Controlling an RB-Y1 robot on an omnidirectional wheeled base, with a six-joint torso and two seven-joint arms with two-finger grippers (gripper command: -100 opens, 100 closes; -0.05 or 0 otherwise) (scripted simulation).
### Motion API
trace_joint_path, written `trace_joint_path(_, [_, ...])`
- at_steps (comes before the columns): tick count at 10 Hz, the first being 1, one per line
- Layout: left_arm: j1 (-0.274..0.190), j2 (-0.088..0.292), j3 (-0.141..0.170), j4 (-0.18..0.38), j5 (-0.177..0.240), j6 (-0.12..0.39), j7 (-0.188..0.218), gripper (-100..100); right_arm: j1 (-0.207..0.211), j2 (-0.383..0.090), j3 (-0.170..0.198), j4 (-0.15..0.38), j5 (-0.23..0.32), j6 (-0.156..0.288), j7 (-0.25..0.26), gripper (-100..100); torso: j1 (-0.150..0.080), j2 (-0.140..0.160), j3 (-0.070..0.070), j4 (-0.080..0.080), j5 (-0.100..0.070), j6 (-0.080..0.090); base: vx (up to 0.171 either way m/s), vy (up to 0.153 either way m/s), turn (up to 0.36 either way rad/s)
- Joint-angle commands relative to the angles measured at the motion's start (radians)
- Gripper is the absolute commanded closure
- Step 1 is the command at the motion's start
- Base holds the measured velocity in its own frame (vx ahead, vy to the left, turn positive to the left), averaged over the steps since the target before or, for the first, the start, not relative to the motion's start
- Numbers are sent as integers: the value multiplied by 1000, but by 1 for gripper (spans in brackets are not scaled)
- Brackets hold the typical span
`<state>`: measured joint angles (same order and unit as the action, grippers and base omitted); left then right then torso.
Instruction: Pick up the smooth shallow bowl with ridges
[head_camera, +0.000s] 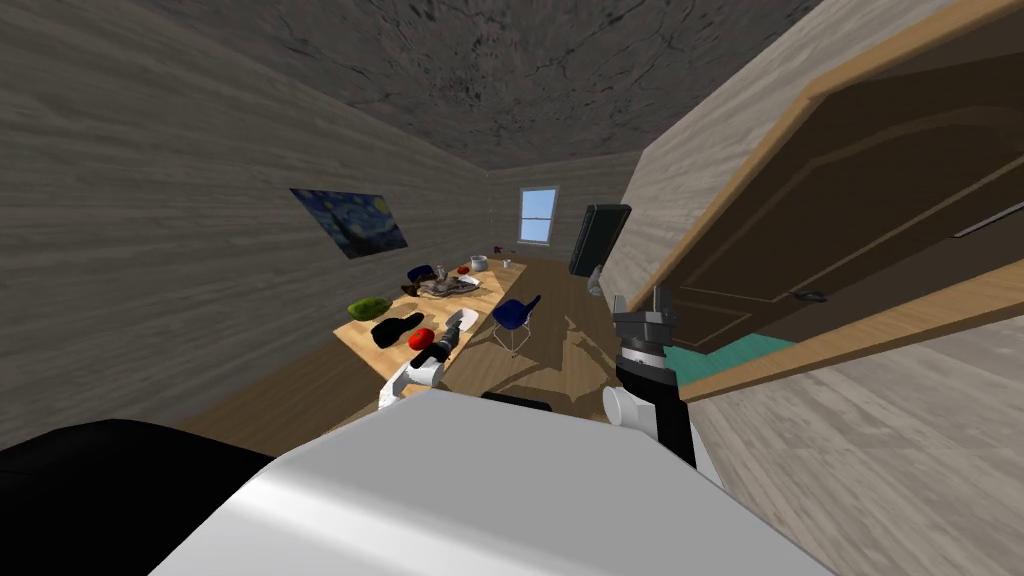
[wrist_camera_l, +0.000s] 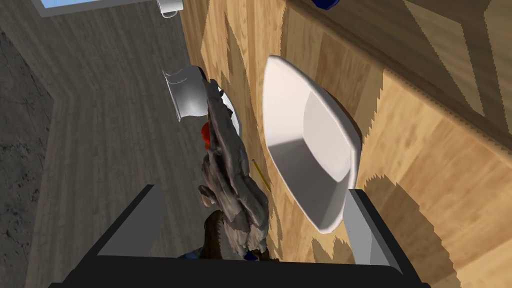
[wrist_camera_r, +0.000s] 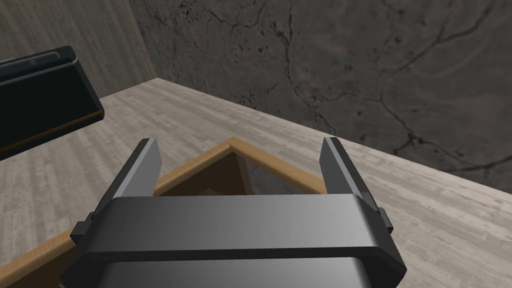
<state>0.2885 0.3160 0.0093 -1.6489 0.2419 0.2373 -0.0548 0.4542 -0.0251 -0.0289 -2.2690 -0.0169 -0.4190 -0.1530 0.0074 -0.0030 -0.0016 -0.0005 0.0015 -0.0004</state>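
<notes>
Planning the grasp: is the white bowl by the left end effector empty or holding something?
Empty: the white bowl shows a bare inside, resting on the wooden table before the open left end effector.

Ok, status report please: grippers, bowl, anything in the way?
Left gripper open, near white bowl on table. Right gripper open, raised. Grey crumpled thing beside bowl.

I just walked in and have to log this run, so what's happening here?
The robot has its left arm stretched over the wooden table toward a white shallow bowl. The left pincer is open and close to the bowl, with one finger near its rim; nothing is gripped yet. A grey crumpled object lies beside the bowl. The right pincer is open and empty, raised near a brown door.
</notes>
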Motion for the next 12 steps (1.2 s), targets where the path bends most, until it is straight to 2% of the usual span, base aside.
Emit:
trace_joint_path(1, [-16,15,-4,42,-8,35,17,-100,0,0,0,0,0,0,0,0,0,0,0,0,0,0,39,108,-142])
trace_joint_path(7, [-44,68,-24,150,-49,157,82,-100,0,0,0,0,0,0,0,0,0,-2,-1,0,0,0,58,107,-150])
trace_joint_path(8, [-44,68,-24,150,-49,157,82,-100,0,0,0,0,0,0,0,0,1,-3,-2,-1,0,0,60,103,-89])
trace_joint_path(10, [-35,74,-38,189,-61,189,98,-100,0,0,0,0,0,0,0,0,-2,-2,-1,-1,0,0,50,78,-99])
trace_joint_path(11, [-29,80,-34,165,-51,182,94,-100,0,0,0,0,0,0,0,0,-2,-2,-1,0,0,0,20,34,-19])
trace_joint_path(12, [-29,82,-34,166,-51,187,96,0,0,0,0,0,0,0,0,0,-5,-1,0,0,-1,-1,4,7,3])
